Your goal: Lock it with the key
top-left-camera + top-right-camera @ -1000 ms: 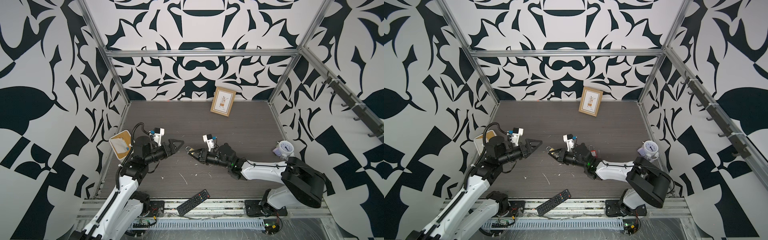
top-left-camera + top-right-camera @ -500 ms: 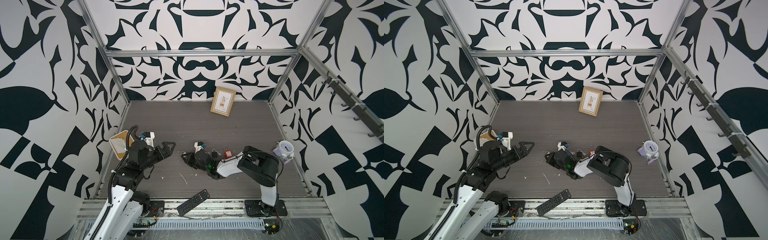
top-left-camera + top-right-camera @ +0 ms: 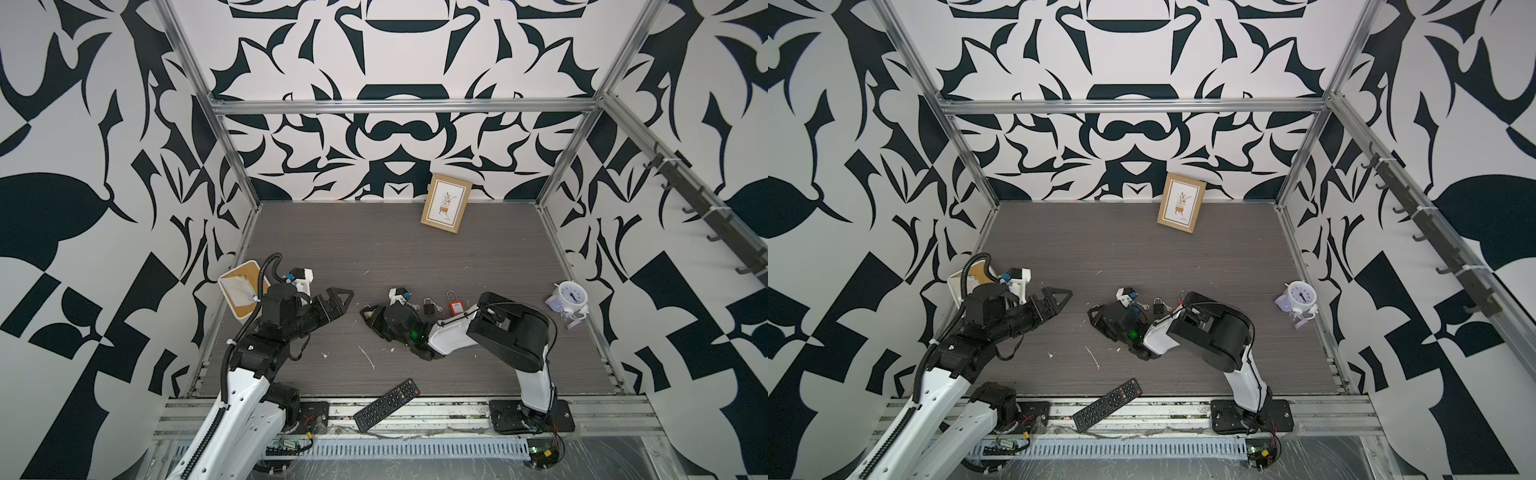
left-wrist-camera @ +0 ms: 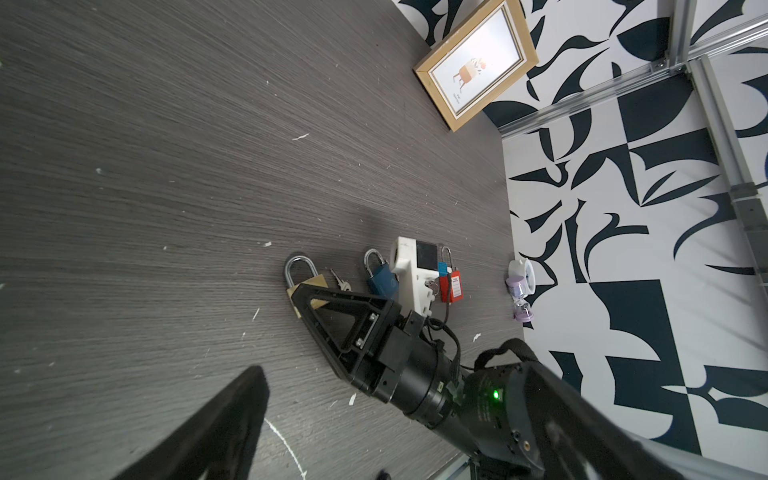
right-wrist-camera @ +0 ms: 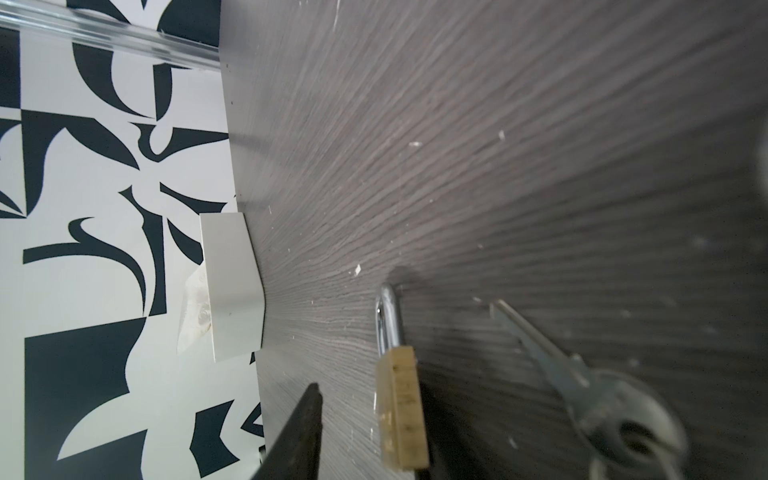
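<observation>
We log desk [image 3: 374, 249] grey with fine wood grain; walls [image 3: 104, 124] white with bold black shapes. Brass padlock [image 5: 401, 407] yellow-gold, shackle [image 5: 388, 316] silver; key [image 5: 540, 353] silver. Blue padlock [image 4: 382, 280] mid-blue, mostly hidden in both top views. Red padlock [image 4: 456, 286] bright red.

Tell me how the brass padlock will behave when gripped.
Padlock: brass-looking solid body, probably stiff and heavy for its size. Its flat sides make rolling unlikely. The polished shackle looks slippery to pinch.
</observation>
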